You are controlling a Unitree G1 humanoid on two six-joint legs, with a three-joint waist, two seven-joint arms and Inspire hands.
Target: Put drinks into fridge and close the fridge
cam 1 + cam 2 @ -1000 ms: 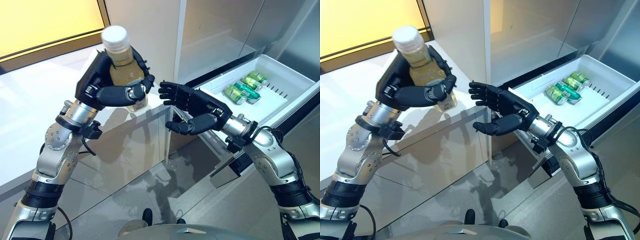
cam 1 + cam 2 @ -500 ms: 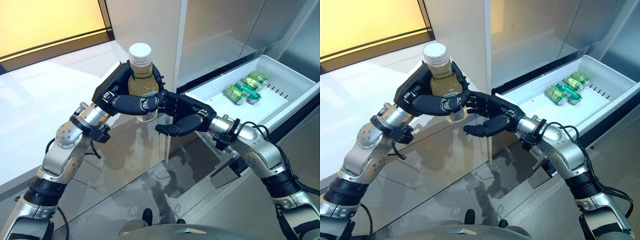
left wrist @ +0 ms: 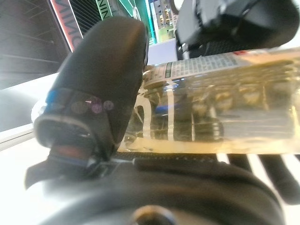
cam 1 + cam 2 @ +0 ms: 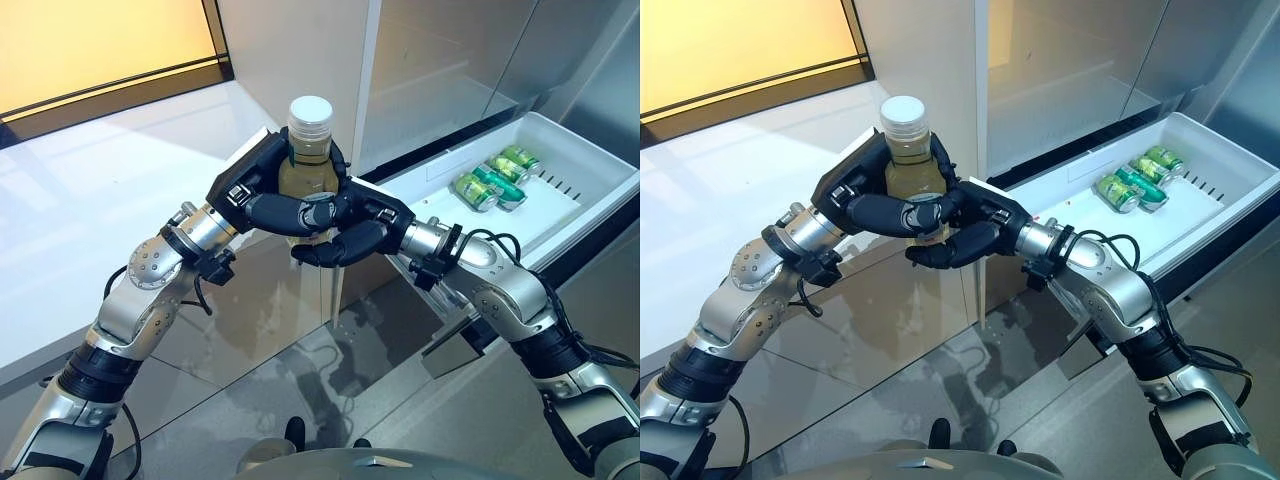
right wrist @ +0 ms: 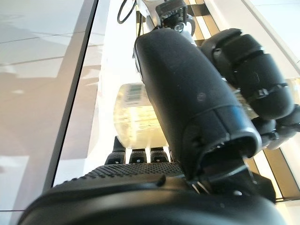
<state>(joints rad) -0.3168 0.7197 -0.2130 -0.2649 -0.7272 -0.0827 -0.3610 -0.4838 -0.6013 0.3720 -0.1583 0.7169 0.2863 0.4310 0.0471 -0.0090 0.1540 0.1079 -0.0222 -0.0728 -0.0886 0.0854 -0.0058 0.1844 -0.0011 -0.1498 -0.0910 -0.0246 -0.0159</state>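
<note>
— Left to right? Left hand wrapped round clear, ribbed bottle, white cap up, held upright.
— Then right hand open around its lower end. Further right, green cans lying in white plastic drawer.

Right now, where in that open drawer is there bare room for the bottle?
The white drawer is bare along its near half, from the front wall to the green cans, and beyond them to the right. The cans crowd the middle back. Only the left hand grips the bottle.
</note>
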